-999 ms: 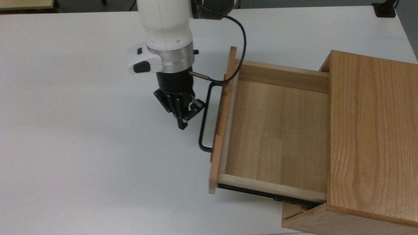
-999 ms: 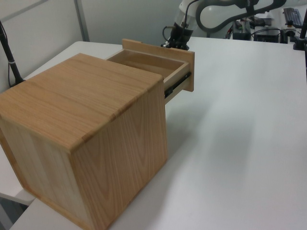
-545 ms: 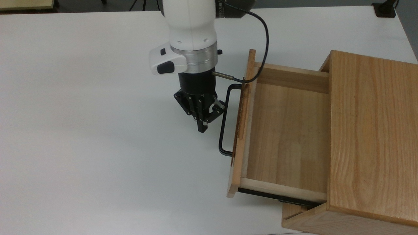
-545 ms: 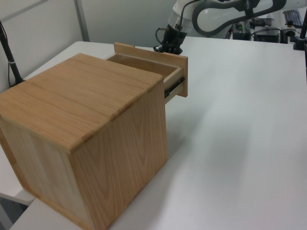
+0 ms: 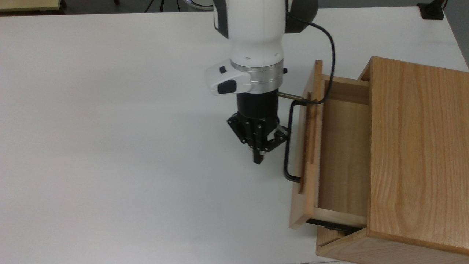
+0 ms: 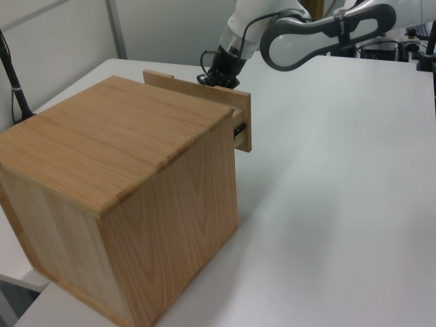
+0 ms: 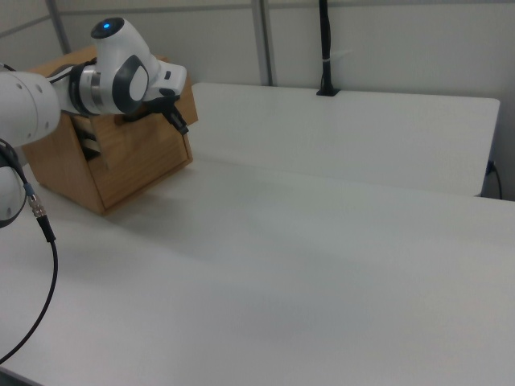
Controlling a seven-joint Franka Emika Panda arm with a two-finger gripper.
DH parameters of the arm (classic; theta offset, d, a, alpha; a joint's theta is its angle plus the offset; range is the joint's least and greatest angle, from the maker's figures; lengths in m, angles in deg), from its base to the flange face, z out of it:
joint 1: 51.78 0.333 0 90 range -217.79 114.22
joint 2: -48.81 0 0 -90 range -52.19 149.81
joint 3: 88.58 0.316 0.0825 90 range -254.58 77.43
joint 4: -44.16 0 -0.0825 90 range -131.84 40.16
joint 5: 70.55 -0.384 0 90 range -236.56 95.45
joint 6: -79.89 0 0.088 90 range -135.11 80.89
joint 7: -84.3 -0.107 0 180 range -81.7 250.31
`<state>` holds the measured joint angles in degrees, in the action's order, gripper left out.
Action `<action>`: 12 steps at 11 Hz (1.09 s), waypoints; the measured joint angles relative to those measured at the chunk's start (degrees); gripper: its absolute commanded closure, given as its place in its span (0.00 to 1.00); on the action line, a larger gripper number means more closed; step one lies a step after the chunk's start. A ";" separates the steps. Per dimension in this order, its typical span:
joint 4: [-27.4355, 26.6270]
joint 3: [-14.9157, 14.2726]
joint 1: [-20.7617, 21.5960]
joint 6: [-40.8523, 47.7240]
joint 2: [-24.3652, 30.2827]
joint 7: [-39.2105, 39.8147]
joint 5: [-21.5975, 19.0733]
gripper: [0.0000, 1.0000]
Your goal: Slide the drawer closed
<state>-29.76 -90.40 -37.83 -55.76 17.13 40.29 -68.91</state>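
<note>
A plain white worktop (image 5: pixel 110 146) carries one oak cabinet (image 5: pixel 417 154) at the top view's right, with grey partition walls behind it in the left view. One drawer (image 5: pixel 339 157) stands partly out of the cabinet, its front panel facing the top view's left and its floor bare; roughly a third of its travel appears to remain. One thin black bar handle (image 5: pixel 287 146) projects from that panel.

My hand (image 5: pixel 258 156) hangs just beside the handle on the side away from the panel, close enough that I cannot tell whether it touches the bar. Its fingers look drawn together at the tip and grip nothing. One black cable (image 5: pixel 331 47) loops from my wrist over the drawer's upper edge.

Risks, as I judge them:
- I press off the centre of the handle's span, so an uneven push could skew the drawer on its black side rail (image 5: pixel 331 224) and jam it.
- My fingertip could slip off the thin round bar, and contact would be lost.
- The slack cable could snag on the panel's top corner as the gap shuts.
</note>
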 measured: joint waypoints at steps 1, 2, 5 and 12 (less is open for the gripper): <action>0.13 0.13 0.71 -0.66 -0.28 -0.60 0.00 1.00; 0.19 0.17 1.52 -1.70 -0.59 -1.30 0.36 1.00; 0.21 0.24 3.52 -5.23 -1.67 -4.09 2.98 1.00; 3.00 0.27 5.98 -7.85 -3.85 -7.17 6.42 1.00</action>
<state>-26.76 -90.13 -31.85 -63.61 13.28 33.12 -62.49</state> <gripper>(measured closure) 0.996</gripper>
